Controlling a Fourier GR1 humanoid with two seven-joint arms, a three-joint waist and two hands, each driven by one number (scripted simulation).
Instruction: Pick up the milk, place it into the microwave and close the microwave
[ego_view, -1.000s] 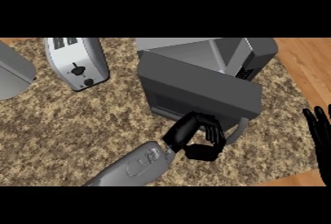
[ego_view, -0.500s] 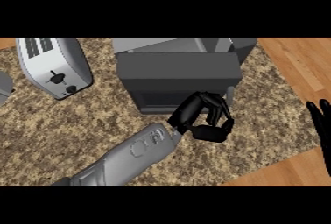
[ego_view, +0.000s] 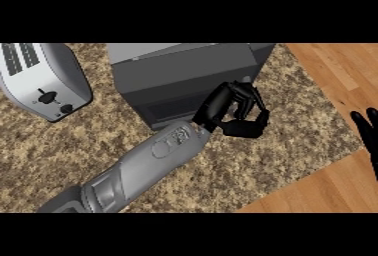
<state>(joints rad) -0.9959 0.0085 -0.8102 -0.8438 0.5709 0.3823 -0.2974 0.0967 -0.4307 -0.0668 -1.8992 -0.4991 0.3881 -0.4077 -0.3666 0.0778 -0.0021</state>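
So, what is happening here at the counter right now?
The robot's left hand is at the front of the grey microwave, its fingers curled, next to the door's right edge. No milk shows in this view. The right hand rests open at the right edge, over the wooden part. A toaster stands to the left of the microwave on the speckled counter.

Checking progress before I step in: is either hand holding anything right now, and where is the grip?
No held object shows. The left hand is curled at the microwave front; the right hand rests open at the right edge.

Left hand (ego_view: 235, 111) curled, right hand (ego_view: 367, 131) open
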